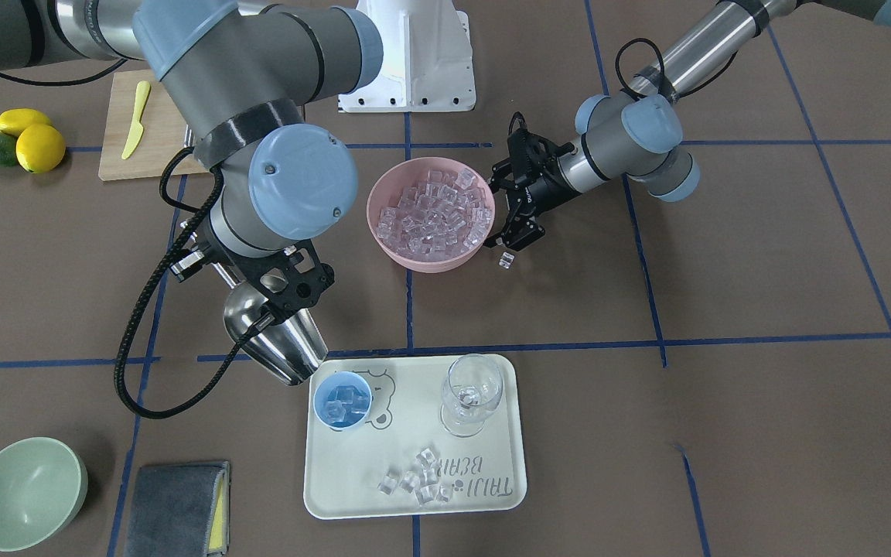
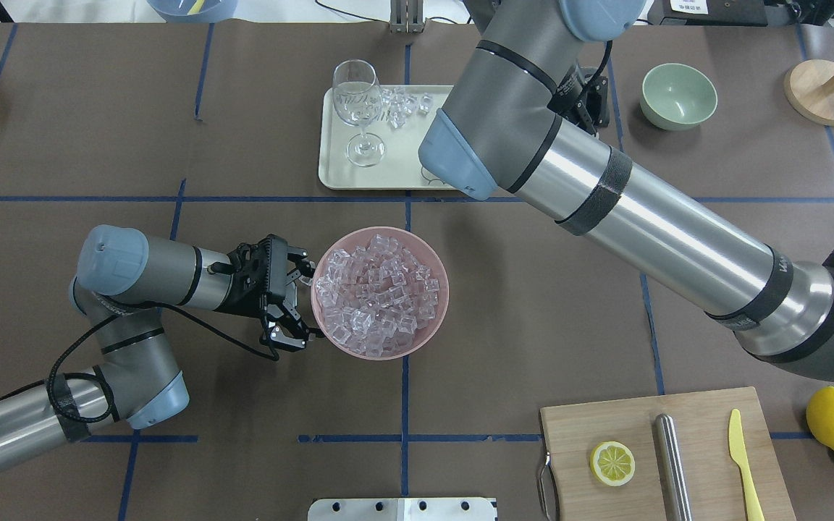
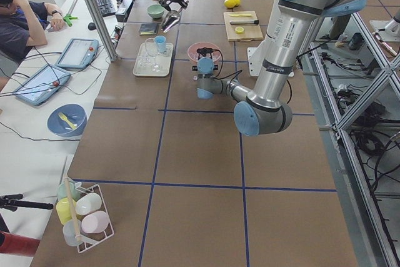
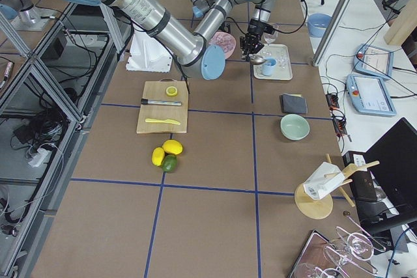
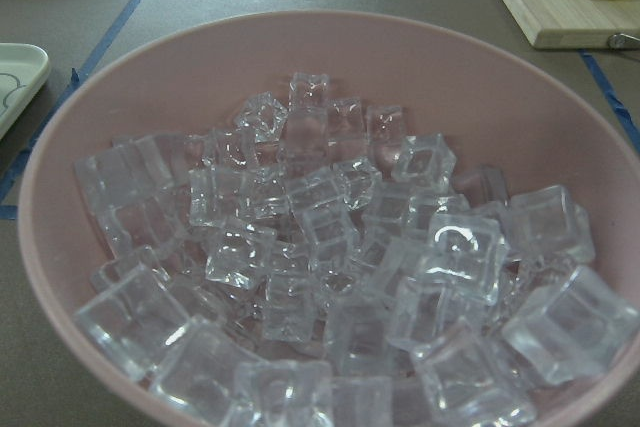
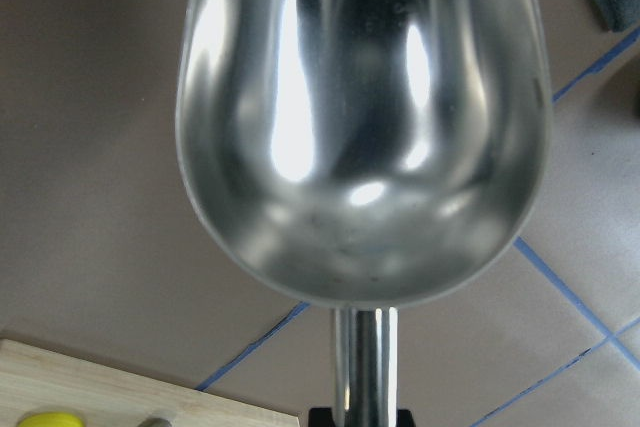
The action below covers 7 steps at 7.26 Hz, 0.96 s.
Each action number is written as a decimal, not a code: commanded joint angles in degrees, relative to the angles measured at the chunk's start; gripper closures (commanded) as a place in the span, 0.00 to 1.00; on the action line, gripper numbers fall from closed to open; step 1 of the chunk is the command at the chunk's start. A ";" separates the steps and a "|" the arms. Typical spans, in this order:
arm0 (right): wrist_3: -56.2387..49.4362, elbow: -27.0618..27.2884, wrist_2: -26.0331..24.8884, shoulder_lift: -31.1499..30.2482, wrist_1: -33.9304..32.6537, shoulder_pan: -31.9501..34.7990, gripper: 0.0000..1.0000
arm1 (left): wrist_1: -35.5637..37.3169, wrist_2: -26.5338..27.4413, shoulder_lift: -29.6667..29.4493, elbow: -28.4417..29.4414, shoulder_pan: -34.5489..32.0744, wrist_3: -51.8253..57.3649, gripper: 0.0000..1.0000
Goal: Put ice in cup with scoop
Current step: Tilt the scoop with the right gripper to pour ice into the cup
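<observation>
My right gripper (image 1: 281, 298) is shut on the handle of the steel scoop (image 1: 279, 344). The scoop is tilted mouth-down just left of the light-blue cup (image 1: 343, 400), above the tray's corner. In the right wrist view the scoop (image 6: 365, 117) is empty. Several cubes of ice lie in the cup. More ice (image 1: 434, 213) fills the pink bowl (image 1: 414, 263). My left gripper (image 2: 296, 300) stands open against that bowl's outer wall. In the left wrist view the ice (image 5: 330, 257) fills the middle and lower part of the frame. In the overhead view my right arm hides the cup.
The cream tray (image 1: 492, 480) carries the cup, a clear stemmed glass (image 1: 472, 391) and loose cubes (image 1: 418, 480). One cube (image 1: 506, 261) lies on the table by the bowl. A green bowl (image 1: 24, 491), grey cloth (image 1: 175, 507) and cutting board (image 2: 677, 434) stand around.
</observation>
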 commanded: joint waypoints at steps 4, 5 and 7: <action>1.77 0.57 7.09 -0.12 2.56 3.68 1.00 | -0.01 0.00 0.03 0.01 0.00 -0.09 0.00; 4.74 0.57 9.99 -0.12 2.73 5.35 1.00 | -0.01 0.00 0.03 0.01 0.00 -0.09 0.00; 15.53 3.71 16.32 -1.43 5.53 8.17 1.00 | -0.01 0.08 0.03 -0.08 -0.09 -0.09 0.00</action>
